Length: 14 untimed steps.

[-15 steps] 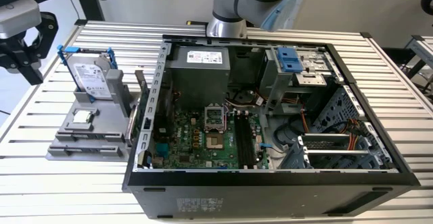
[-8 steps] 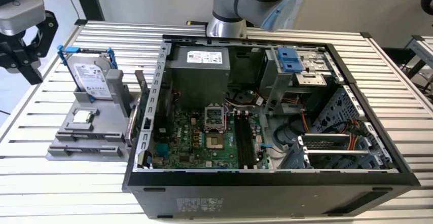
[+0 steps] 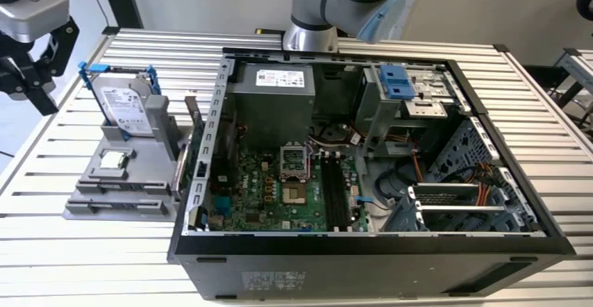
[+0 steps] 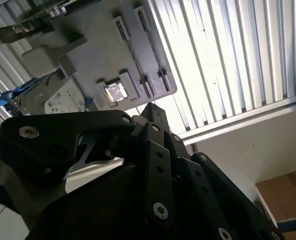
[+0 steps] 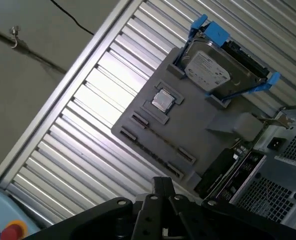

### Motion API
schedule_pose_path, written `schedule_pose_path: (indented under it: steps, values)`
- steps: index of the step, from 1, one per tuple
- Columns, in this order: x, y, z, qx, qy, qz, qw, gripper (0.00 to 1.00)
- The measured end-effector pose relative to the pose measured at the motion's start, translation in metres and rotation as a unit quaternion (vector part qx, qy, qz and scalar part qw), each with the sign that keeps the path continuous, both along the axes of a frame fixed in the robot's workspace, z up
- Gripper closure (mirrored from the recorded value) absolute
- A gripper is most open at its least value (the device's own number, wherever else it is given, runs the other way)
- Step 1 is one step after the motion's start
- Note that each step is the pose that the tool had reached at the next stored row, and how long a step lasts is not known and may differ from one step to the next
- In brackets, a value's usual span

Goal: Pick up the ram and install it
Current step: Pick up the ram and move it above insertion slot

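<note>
Not started, by the look of it. Ram (image 5: 155, 148) seems to sit edge-on in the long slot of the grey tray (image 5: 197, 131) on the table (image 5: 83, 120), beside the PC case (image 3: 371, 258). Mobo slots (image 3: 335, 196) look bare. Pincer (image 5: 162, 181) hangs beside the tray, tips apparently pressed together, holding nothing. Pick-up & install both left.

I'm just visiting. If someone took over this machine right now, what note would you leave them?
The gripper hovers over the slatted table beside the grey holder, touching nothing.
The ram seems to be the thin strip edge-on in that holder, though it is hard to tell.
The motherboard's black slots look empty.
Done: nothing visible.
Left: the whole pick-up and install.
</note>
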<state>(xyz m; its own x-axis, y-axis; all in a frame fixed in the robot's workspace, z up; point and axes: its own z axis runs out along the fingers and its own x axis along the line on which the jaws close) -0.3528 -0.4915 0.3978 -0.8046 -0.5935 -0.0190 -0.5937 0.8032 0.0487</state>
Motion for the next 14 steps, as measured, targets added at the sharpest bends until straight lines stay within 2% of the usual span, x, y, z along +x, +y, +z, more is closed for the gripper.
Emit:
schedule_pose_path:
  steps: [4, 7, 10, 14]
  values:
    - [0.0, 0.0005, 0.0004, -0.0001, 0.0, 0.022, 0.99976, 1.0]
    - [0.0, 0.001, 0.0007, -0.0002, 0.0, 0.038, 0.99927, 1.0]
    - [0.0, 0.0016, 0.0009, -0.0003, 0.0, 0.055, 0.99851, 1.0]
    - [0.0, 0.0022, 0.0012, -0.0005, 0.0, 0.076, 0.99707, 1.0]
